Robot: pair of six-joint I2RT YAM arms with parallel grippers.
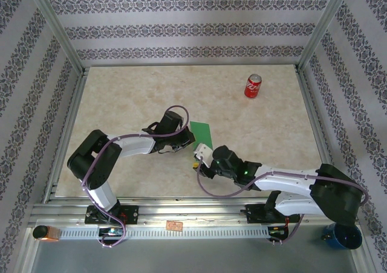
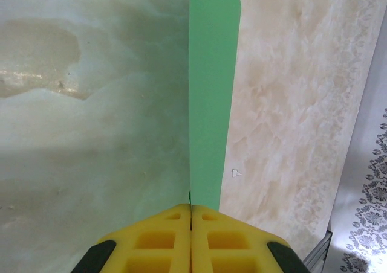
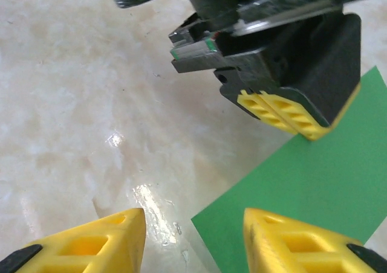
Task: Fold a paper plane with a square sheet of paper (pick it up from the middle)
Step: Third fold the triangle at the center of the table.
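Observation:
The square sheet of paper (image 1: 201, 130) is bright green and lies near the table's middle, just ahead of both arms. My left gripper (image 1: 186, 141) is shut on its edge. In the left wrist view the paper (image 2: 211, 104) runs as a narrow green band straight out from the closed yellow jaws (image 2: 191, 208). My right gripper (image 3: 193, 224) is open and low over the table, with a corner of the sheet (image 3: 314, 194) lying between its fingers. The left gripper (image 3: 284, 113) pinches the sheet's left edge there. The paper plane is out of view.
A red soda can (image 1: 253, 86) stands at the back right of the marble-patterned table (image 1: 121, 104). Metal frame posts and patterned walls close in the sides. A blue cup (image 1: 340, 237) sits off the table by the right arm's base.

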